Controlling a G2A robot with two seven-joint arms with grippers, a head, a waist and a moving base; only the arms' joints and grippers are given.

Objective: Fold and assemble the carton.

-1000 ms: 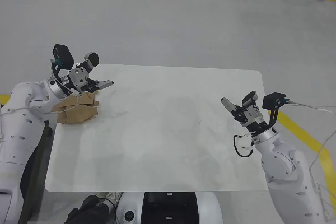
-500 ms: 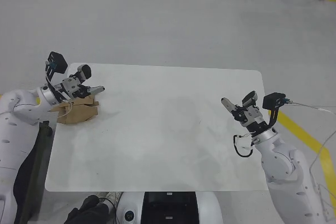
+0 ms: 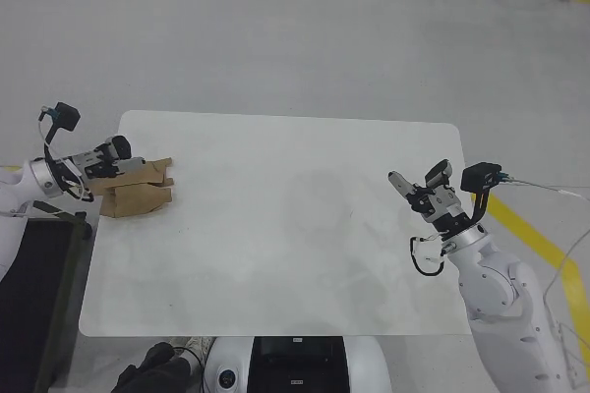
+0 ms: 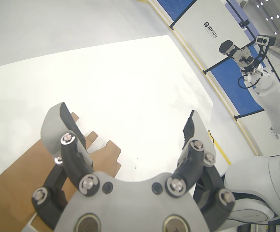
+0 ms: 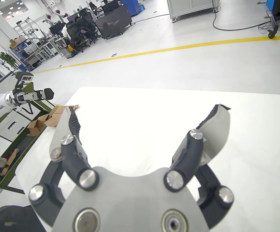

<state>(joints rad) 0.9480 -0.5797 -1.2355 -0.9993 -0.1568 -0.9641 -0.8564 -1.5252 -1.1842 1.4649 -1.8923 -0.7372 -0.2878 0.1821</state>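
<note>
The left gripper (image 4: pixel 128 112) is seen at the table's left edge, its fingers (image 4: pixel 65 119) spread wide apart with nothing held between the pads. The carton (image 4: pixel 21 170) is found directly beneath it and slightly to one side: a flat, brown cardboard blank lying on the table (image 4: pixel 111 73) near the far-left corner. One finger is placed above the blank's inner end, while the other hangs over bare tabletop. The lower finger is not touching the cardboard. The blank's long axis is judged to run roughly from the table's left edge inward, and its tabs (image 4: pixel 107 149) are pointed toward the middle of the table — the same way the left gripper is aimed. The left wrist is held well above the table and nearly level, reaching in from outside the table edge, so the carton lies under the palm rather than ahead of the fingertips. For a grasp on an edge or flap, a drop or a short pull-back would probably be needed, so that cardboard comes between the pads. Farther off, across the full width of the table, the right gripper (image 3: pixel 418 175) is held near the right edge, its fingers likewise spread and empty, roughly level and facing the carton. It is well apart from the blank — the left arm is plainly the nearer one.
</note>
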